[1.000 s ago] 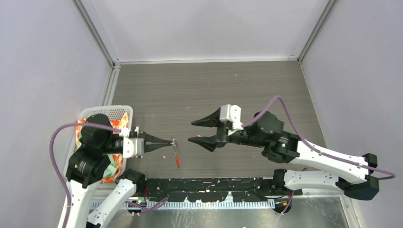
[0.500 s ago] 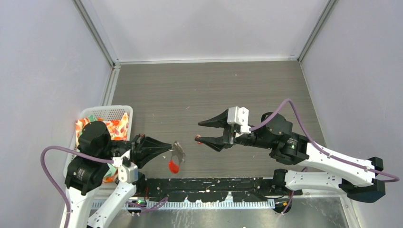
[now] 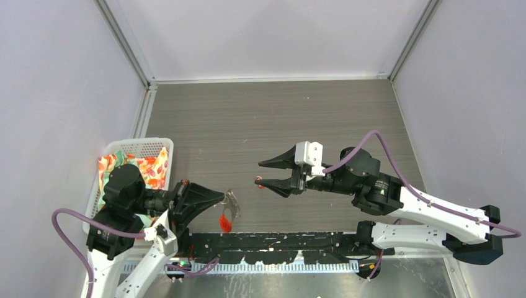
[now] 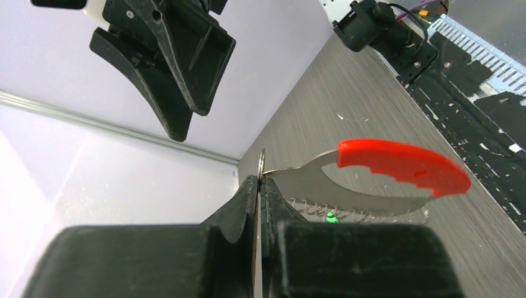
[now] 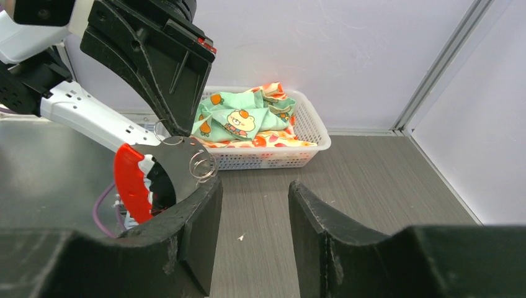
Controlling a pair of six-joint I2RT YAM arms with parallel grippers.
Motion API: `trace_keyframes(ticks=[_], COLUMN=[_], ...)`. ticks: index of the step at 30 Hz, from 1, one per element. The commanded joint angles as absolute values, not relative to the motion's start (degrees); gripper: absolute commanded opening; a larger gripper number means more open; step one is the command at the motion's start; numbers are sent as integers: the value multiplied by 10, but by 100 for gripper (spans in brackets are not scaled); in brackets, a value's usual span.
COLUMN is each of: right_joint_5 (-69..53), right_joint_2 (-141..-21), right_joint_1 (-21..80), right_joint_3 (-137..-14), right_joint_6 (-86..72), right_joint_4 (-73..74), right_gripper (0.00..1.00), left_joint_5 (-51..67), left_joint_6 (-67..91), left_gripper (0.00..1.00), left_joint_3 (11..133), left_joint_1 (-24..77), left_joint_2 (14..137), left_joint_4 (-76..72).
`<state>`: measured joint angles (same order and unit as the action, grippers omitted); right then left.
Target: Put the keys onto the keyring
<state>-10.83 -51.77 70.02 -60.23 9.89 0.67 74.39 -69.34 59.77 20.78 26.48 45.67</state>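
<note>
No key shows on the keyring (image 3: 233,202) yet, so I judge the threading is all left to do. The left gripper (image 3: 221,198), pressed shut, pinches the ring's thin loop above the near-left table (image 3: 279,118), with its red strip (image 3: 225,222) hanging below. The right gripper (image 3: 257,172) faces it from the right, jaws spread and nothing between them. A red speck (image 3: 259,181) at its near fingertip may be a key, but it is too small to tell.

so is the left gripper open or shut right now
Shut: the left gripper pinches the keyring in closed jaws, its red strip sticking out.
</note>
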Motion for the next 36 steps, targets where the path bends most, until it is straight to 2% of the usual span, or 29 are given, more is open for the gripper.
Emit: trace_keyframes(ticks=[1,10,16,23,31,36], right_joint_5=[-114,-126,-129,-141,-156,-178], right_joint_2=[-520,-529,-533,-557,-649,-674], right_joint_1=[701,701,701,701,701,701], right_joint_3=[-620,-628,-635,-666,-793,-823], right_joint_6=[105,106,107,112,138,140], right_joint_4=[-4,-4,19,58,212,242], right_gripper=[48,47,47,46,45,45], left_joint_5=[769,770,741,709,672,659], left_joint_6=[-747,-755,-528,-450,-361,-317], left_gripper=[0,0,0,0,0,0], left_joint_3=[596,602,675,695,720,722], left_joint_1=[209,208,208,208,209,208], left_joint_2=[261,267,342,369,403,410], left_joint_4=[442,447,461,508,543,534])
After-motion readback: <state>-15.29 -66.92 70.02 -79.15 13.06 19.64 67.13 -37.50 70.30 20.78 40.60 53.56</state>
